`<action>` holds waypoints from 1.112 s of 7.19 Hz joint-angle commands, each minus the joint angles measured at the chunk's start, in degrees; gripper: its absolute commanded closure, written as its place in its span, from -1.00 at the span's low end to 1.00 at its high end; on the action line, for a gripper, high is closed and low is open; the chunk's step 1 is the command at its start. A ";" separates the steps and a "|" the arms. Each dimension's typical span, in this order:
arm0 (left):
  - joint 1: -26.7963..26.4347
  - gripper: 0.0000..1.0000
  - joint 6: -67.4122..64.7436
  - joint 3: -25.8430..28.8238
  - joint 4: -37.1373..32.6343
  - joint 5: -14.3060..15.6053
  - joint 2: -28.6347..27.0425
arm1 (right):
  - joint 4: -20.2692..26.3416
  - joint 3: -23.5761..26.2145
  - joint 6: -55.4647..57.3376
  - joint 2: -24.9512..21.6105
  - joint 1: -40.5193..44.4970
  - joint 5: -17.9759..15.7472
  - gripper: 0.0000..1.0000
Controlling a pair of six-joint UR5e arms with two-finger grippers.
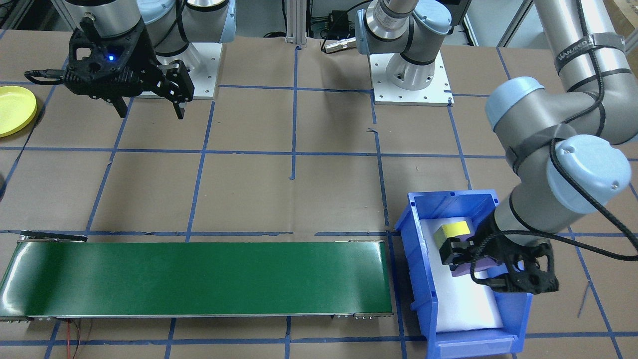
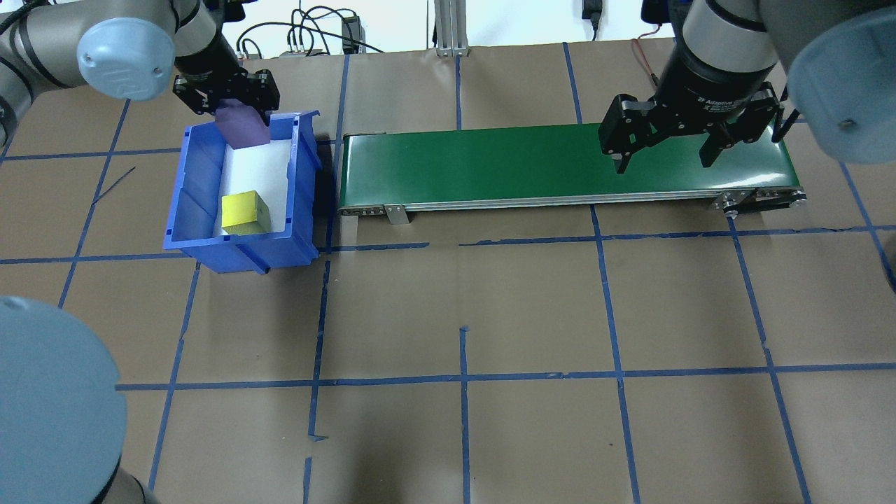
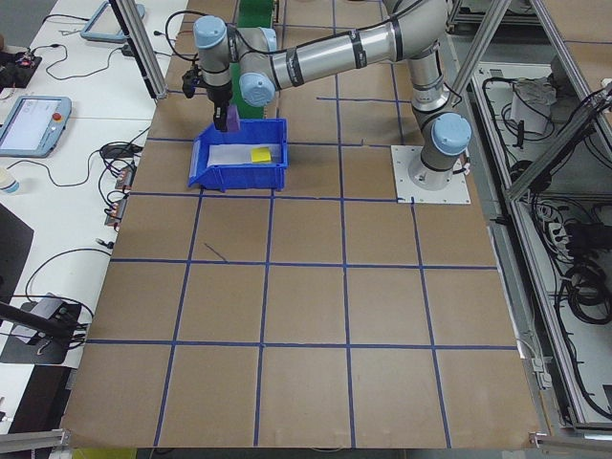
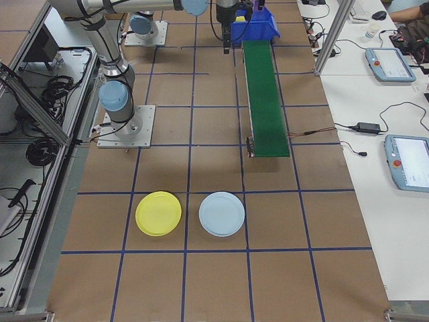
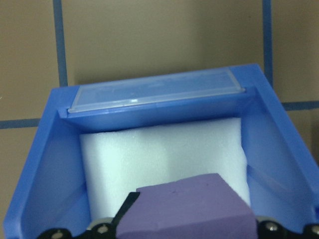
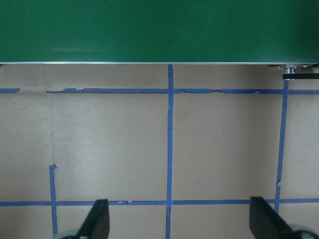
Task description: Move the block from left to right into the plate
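The green conveyor belt runs along the far side of the table and serves as the bridge from one arm's side to the other, so everything else is arranged around it; the blue bin sits just off the belt's left end, a supply box lined with white foam, placed where the left arm can lift straight out and across onto the belt; the yellow plate lies well beyond the belt's right end, beside a pale blue plate; the right gripper hangs over bare table on the near side of the belt with its jaws spread wide and empty, seemingly stationed to receive; the left gripper is clamped on the purple block, raised at the bin's far wall; a yellow block rests on the foam.
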 commanded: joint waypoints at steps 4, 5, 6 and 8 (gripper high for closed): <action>-14.95 0.26 -6.65 -6.14 15.54 0.42 -5.78 | 0.00 0.00 -0.05 0.00 0.00 0.00 -1.00; -15.22 0.26 -6.56 -6.32 16.36 0.50 -7.55 | 0.00 0.00 -0.05 0.00 0.00 0.00 -1.00; -15.22 0.14 -6.56 -6.41 16.89 0.59 -8.09 | 0.00 0.00 -0.05 0.09 0.00 0.09 -1.00; -15.22 -1.00 -6.65 -6.32 16.90 -0.02 -7.92 | 0.00 0.00 0.04 0.09 0.00 0.00 -1.00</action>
